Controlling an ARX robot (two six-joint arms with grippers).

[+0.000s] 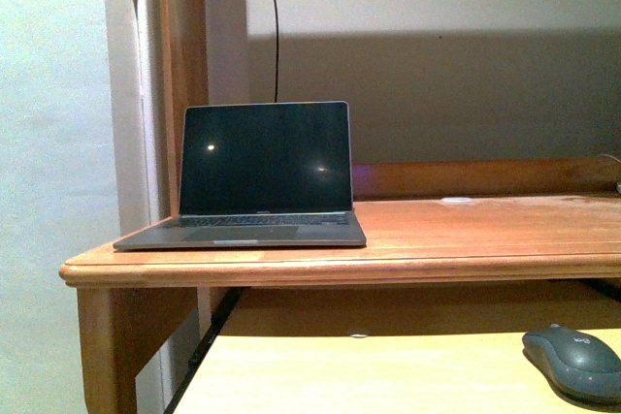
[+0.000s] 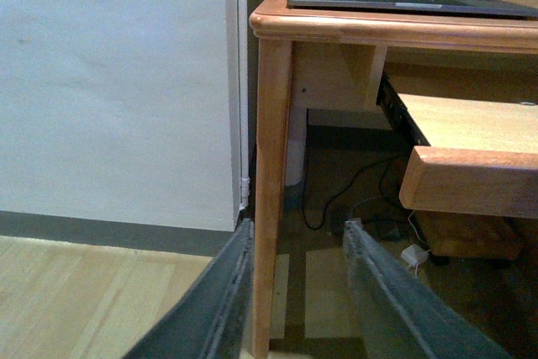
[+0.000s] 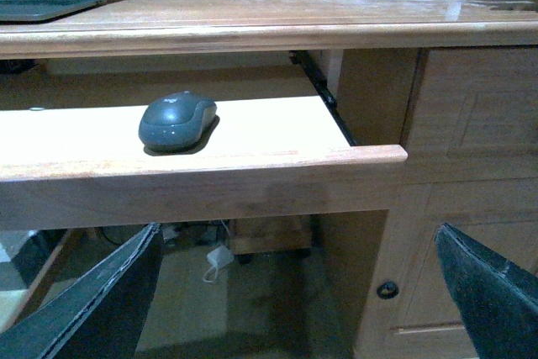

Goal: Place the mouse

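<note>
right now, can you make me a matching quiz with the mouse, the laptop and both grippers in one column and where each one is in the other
Things:
1. mouse
2. laptop
3. left gripper
4. right gripper

Places:
A. open, low beside the desk leg
B. on the desk top, lid up, screen dark
C. open, facing the front of the pull-out tray
D. lying on the pull-out tray

Pairs: 1-D, 2-B, 3-A, 4-C
</note>
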